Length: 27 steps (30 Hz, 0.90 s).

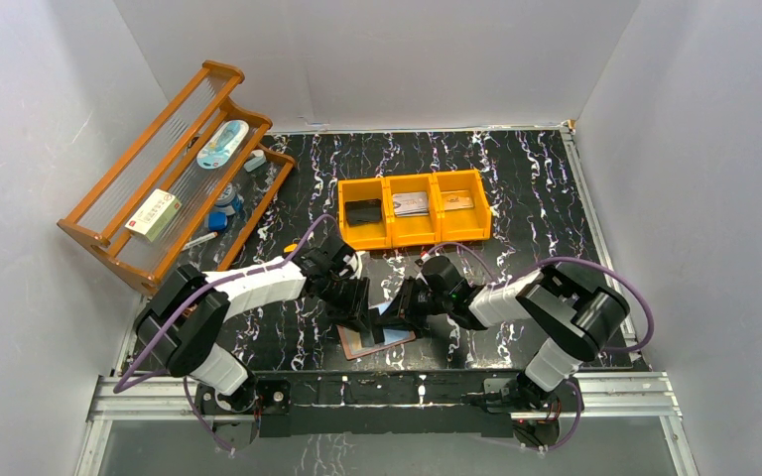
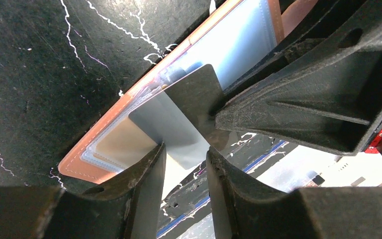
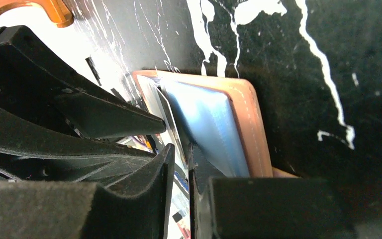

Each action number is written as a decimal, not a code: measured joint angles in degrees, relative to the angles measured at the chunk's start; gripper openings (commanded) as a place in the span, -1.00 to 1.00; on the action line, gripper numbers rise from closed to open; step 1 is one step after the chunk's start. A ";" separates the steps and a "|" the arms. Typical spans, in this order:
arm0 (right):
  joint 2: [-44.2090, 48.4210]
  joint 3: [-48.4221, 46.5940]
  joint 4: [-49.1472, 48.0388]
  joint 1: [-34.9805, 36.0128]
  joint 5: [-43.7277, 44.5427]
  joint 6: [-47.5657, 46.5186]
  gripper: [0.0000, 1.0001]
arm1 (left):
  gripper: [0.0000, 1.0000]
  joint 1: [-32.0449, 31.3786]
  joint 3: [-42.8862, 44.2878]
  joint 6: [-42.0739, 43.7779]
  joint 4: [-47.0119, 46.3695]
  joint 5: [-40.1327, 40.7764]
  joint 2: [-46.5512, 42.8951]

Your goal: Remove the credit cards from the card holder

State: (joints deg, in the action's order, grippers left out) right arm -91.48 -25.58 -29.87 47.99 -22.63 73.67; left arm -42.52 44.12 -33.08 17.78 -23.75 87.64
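We find the card holder (image 1: 367, 347) lying open, pale blue lining up, at the table's (image 1: 556, 198) 6 o'clock, just before the arm bases. A grey card (image 2: 179, 119) juts from its slots. At its 10 o'clock the left gripper (image 2: 185, 154) stands partly open, the card's corner in the gap and contact unclear. At 2 o'clock the right gripper (image 3: 180, 157) shows a narrow slit with the card's edge running in; we cannot tell if it pinches. At 12 o'clock the orange tray (image 1: 414, 238) holds three cards (image 1: 412, 203).

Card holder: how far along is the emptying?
Done: three cards lie in the orange tray, one per compartment. In hand: a grey card stands half out of the card holder, reaching into the open left gripper. Left: a tan card sits in its slot.
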 measured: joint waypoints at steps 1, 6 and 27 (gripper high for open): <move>-0.61 0.04 -0.85 -0.04 -0.44 0.13 -0.50 | -0.33 0.00 -0.04 0.00 -0.04 0.13 -0.04; -3.23 0.20 -4.98 -0.24 -2.16 0.87 -0.69 | -0.35 0.00 -0.15 0.00 -0.04 0.44 -0.04; 10.84 0.20 8.28 -1.92 4.66 -6.73 -1.00 | -0.21 -0.57 -1.38 -0.37 0.46 5.31 -3.32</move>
State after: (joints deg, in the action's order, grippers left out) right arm -80.64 -25.39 -21.58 46.06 -17.98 66.94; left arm -43.09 42.74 -33.45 18.24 -18.44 84.31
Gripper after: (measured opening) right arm 0.017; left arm 0.341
